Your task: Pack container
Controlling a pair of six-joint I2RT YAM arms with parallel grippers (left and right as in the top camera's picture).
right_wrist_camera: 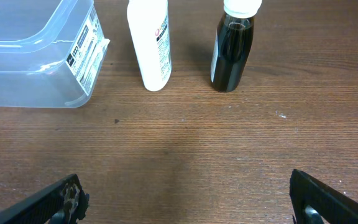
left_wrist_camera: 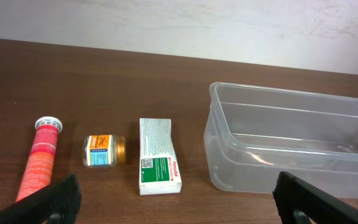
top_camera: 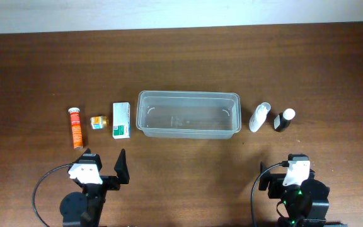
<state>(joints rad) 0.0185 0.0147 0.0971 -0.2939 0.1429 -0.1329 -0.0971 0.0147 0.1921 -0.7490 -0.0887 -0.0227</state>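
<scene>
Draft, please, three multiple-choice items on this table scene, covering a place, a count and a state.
1. Where is the dark bottle?
A. Inside the tub
B. Right of the white bottle
C. Left of the tub

2. How many things are left of the tub?
A. One
B. Three
C. Five

3. What is the tub's state?
A. Empty, no lid
B. Half full
C. Lidded

Answers:
1 B, it is the rightmost thing in the row.
2 B, a tube, a jar and a carton.
3 A, its bare bottom shows from above.
</scene>
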